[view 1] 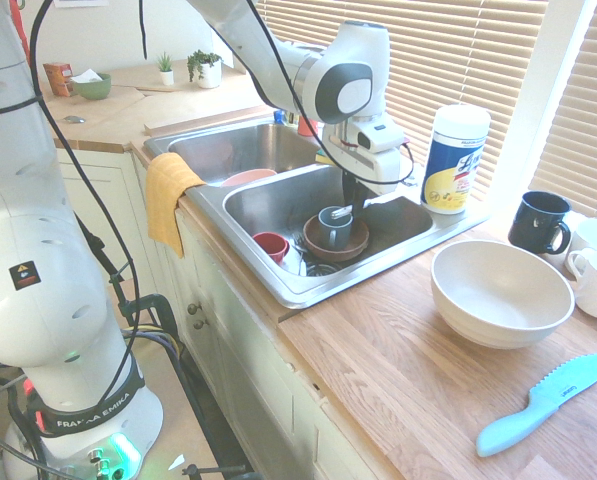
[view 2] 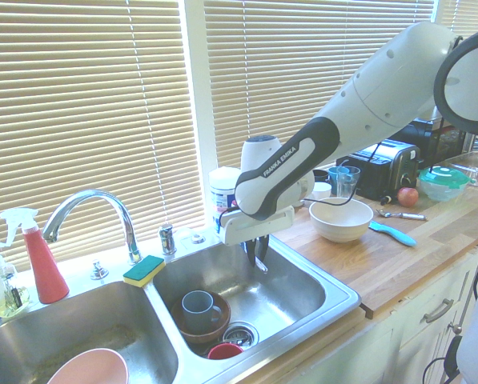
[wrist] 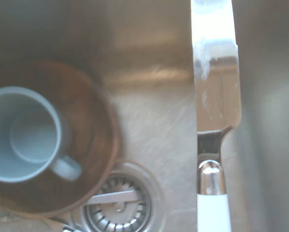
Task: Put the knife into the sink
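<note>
Your pincer [view 1: 346,205] is clenched on the knife [wrist: 215,92], which hangs over the sink [view 2: 303,308] basin. Just beside it below, a grey mug [view 1: 335,228] sits in a brown bowl [view 1: 318,248], near the drain [wrist: 117,208].

Knife [wrist: 216,92] showing shiny silver over the grey steel sink [view 1: 398,245]. Grey-blue mug [view 1: 335,228] sitting in brown bowl [view 1: 318,247]. Red cup [view 1: 271,245], pink bowl [view 1: 248,177], yellow cloth [view 1: 166,195], light blue serrated knife [view 1: 544,403] showing plain colours.
</note>
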Tool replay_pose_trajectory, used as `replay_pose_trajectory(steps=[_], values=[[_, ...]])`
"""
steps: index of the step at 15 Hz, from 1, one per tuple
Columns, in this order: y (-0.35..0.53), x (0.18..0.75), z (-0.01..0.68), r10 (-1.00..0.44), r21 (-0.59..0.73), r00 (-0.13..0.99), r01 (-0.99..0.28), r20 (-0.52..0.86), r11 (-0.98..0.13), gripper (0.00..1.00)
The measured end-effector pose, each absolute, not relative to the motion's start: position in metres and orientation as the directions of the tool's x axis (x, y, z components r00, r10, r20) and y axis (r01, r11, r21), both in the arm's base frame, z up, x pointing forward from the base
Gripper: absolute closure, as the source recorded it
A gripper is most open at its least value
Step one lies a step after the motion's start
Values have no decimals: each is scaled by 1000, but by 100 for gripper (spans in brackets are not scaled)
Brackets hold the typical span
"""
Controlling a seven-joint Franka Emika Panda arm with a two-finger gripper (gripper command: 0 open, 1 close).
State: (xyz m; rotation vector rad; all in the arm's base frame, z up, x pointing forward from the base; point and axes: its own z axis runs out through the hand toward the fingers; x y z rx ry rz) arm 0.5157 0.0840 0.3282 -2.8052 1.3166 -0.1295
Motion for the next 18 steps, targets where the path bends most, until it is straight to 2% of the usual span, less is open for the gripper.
replay_pose_trajectory(steps=[5, 10, 18], values=[[130, 505, 258, -760, -25, 647, -760, 61, -649, 100], [136, 508, 191, -754, 8, 656, -754, 27, -656, 100], [132, 518, 149, -745, 42, 667, -745, 6, -666, 100]])
